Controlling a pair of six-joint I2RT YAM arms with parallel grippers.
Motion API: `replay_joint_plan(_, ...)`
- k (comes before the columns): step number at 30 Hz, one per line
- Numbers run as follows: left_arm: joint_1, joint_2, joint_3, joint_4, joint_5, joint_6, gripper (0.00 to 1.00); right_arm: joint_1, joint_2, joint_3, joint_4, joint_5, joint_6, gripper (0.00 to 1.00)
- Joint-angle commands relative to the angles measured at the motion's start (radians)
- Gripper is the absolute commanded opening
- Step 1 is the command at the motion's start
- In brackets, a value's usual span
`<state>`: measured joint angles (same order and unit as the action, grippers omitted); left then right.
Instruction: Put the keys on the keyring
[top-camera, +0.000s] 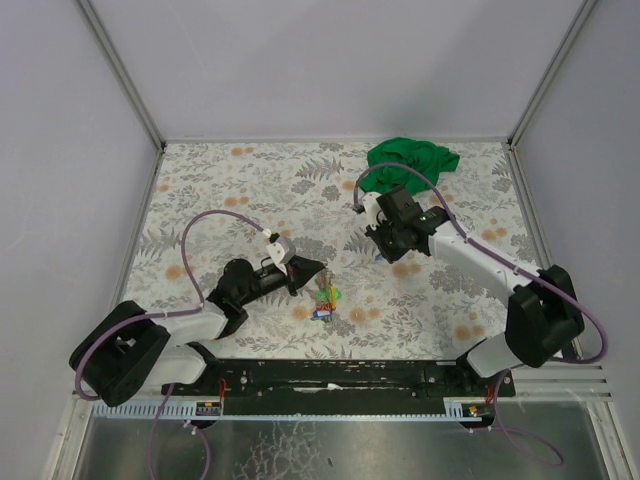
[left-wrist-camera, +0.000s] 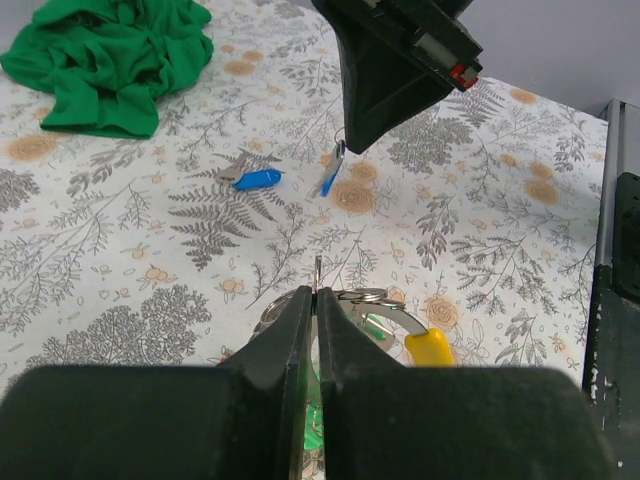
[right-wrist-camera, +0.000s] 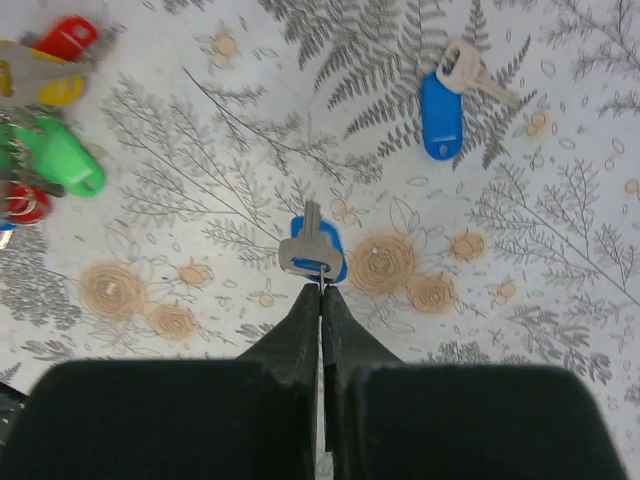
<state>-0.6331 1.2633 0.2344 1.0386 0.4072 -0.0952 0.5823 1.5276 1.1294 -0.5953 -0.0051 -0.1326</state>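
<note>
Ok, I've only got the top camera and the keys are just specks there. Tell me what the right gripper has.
Observer: The right gripper is shut on a blue key, pinching it right at its fingertips.
Operator: Now report the left one.
Observer: The left gripper is shut on the keyring, with thin metal standing up between its tips.
Operator: Look for any loose key.
Observer: A second blue key lies flat on the table by itself, not held by either arm.
</note>
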Motion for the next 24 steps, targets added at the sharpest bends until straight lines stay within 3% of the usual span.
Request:
replay_joint_plan(1, 0.007, -0.060, 0.024, -0.013, -0.009, 0.043, 0.00, 0.010, -0.125, -0.079, 0.194, -0.114, -0.015, 0.00)
replay_joint_plan(9, 0.007, -0.149, 0.043, -0.089, 0.005, 0.081, 0.00, 0.010, -0.413, -0.359, 0.611, -0.301, -0.092, 0.00)
replay_joint_plan(13, 0.006, -0.181, 0.043, -0.101, 0.042, 0.093, 0.00, 0.010, -0.437, -0.342, 0.579, -0.367, -0.083, 0.00)
replay_joint_plan(24, 0.006, -0.145, 0.036, -0.086, 0.188, 0.190, 0.00, 0.010, -0.504, -0.404, 0.608, -0.583, -0.315, 0.00)
